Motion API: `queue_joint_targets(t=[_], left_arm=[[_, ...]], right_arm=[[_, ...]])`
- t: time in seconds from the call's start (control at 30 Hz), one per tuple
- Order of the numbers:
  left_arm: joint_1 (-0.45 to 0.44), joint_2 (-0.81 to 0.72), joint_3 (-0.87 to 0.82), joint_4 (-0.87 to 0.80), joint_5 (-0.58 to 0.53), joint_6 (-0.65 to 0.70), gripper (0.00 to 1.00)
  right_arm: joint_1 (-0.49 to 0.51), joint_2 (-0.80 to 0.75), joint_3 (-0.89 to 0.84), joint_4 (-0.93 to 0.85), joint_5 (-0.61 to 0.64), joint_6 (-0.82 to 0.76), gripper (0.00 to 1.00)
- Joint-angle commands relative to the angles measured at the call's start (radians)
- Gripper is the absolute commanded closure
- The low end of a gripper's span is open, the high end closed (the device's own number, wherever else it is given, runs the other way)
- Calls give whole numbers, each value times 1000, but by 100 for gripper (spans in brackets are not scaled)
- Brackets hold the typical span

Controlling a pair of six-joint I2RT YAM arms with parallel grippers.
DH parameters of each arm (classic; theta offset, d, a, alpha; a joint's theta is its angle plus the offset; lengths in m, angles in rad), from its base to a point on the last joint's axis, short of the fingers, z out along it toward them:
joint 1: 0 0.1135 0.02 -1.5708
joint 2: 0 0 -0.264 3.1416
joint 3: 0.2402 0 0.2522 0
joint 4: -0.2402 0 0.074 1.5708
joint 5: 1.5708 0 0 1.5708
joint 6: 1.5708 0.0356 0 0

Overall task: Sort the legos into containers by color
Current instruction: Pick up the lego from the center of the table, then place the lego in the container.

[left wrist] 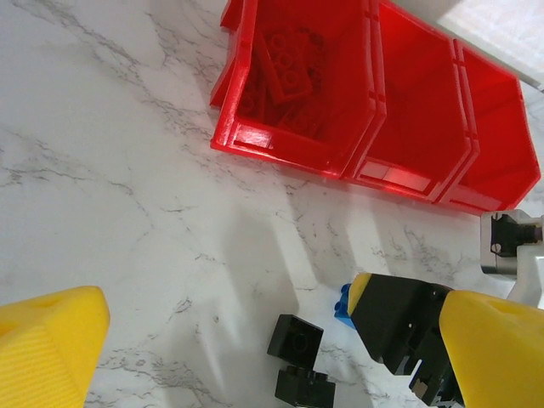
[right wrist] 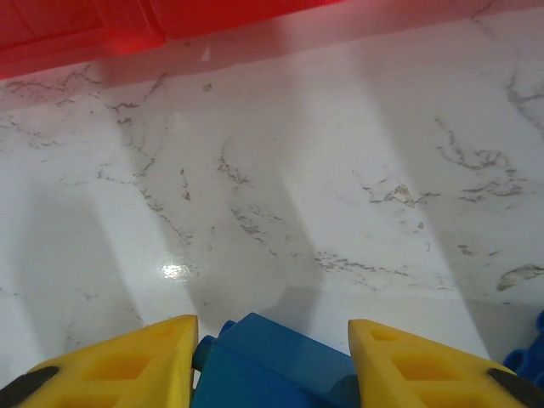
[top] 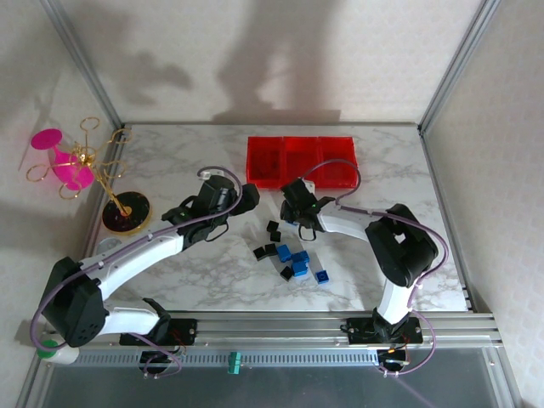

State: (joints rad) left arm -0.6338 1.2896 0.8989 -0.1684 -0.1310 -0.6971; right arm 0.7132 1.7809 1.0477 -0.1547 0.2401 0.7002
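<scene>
— Right side first. What's in hand?
— My right gripper is closed on one blue brick, with one yellow finger against its studded side. Squeezing it should keep it from twisting. I can't tell whether it is lifted off the table.

— And your left?
— My left gripper is spread wide and holds nothing. It sits high over the marble, just left of the right one. I judge it's waiting there so it doesn't crowd the pick.

— Bins?
— The bins are three joined red ones in a row, toward the far side and just beyond both grippers. The left compartment holds red bricks. The middle and right ones look empty from here.

— So where does blue go?
— One of the two empty ones, I'd guess. It's a short reach forward.

— What remains?
— A loose pile of black and blue pieces nearer my bases. Two black bricks lie right beside the held one, close enough to get nudged.
</scene>
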Motion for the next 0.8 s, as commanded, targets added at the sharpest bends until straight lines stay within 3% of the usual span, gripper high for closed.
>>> queue_joint_targets(t=[0.0, 0.27, 0.6, 0.77], left_arm=[[-7, -17, 25, -6, -22, 5, 0], [-6, 52, 113, 10, -21, 21, 0], [15, 153, 220, 36, -37, 32, 0], [23, 184, 247, 40, -35, 36, 0]], right_arm=[[-12, -44, 63, -29, 29, -36, 55], [-92, -28, 196, -31, 54, -109, 55], [-193, 150, 413, 32, 105, -237, 55], [-225, 257, 523, 28, 90, -267, 47]])
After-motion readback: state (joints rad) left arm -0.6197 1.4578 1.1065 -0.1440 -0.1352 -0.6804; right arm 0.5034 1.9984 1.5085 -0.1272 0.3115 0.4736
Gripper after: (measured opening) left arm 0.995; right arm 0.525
